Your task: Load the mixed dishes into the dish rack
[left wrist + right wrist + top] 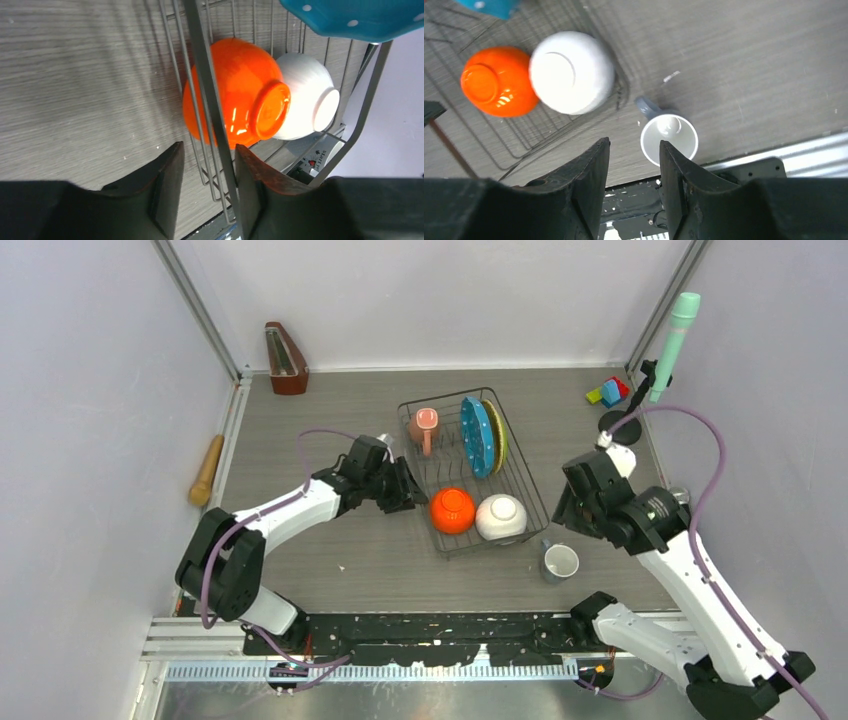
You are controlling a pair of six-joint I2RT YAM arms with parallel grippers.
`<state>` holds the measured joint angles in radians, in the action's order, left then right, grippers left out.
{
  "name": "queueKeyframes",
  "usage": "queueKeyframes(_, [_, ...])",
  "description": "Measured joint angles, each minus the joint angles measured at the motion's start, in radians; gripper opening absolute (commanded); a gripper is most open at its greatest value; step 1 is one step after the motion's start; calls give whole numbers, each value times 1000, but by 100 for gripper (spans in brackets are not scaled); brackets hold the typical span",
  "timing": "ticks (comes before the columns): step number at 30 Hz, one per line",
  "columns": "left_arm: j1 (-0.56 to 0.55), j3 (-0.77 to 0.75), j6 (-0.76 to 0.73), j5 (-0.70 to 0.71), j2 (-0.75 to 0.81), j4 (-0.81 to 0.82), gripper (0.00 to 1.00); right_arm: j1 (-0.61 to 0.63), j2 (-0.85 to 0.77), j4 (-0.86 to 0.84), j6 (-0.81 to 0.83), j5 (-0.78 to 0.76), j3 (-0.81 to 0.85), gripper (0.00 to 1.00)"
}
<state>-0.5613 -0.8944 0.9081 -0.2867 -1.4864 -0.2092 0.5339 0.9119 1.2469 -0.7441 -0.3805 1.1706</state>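
The dish rack (534, 502) stands mid-table. In it are the pink floral mug (425, 426), the blue polka-dot plate (477, 436) upright with the lime-green plate (498, 435) behind it, and the orange bowl (452, 510) and white bowl (500, 517), both upside down. The grey-blue mug (560, 562) stands on the table beside the rack's near right corner. My left gripper (405, 490) is open at the rack's left side, with the rim wire (210, 100) between its jaws. My right gripper (570, 510) is open and empty above the grey-blue mug (669, 137).
A wooden rolling pin (207, 470) lies by the left wall. A brown wedge-shaped object (285, 358) stands at the back left. Toy blocks (608, 392) and a green cylinder on a black stand (675, 340) are at the back right.
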Motion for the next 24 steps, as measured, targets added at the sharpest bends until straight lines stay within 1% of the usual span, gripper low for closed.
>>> queueKeyframes(3, [-6, -1, 28, 6, -5, 40, 1, -12, -56, 43, -99, -34, -68, 50])
queueKeyframes(4, [-9, -5, 36, 7, -5, 51, 0, -16, -66, 56, -133, -43, -87, 50])
queueKeyframes(7, [-6, -15, 88, 23, -7, 34, 0, -23, -83, 85, -234, -55, -140, 51])
queueKeyframes(9, [5, -22, 95, 31, -8, 19, 0, -26, -83, 96, -298, -58, -170, 51])
queueKeyframes(14, [46, -24, 82, 29, -5, 6, 0, -27, -121, 84, -436, -28, -300, 51])
queueKeyframes(18, [74, -24, 53, 34, 2, -5, 0, -27, -140, 51, -500, 23, -388, 49])
queueKeyframes(24, [80, -25, 16, 57, 15, -21, 15, -27, -131, -19, -543, 38, -430, 48])
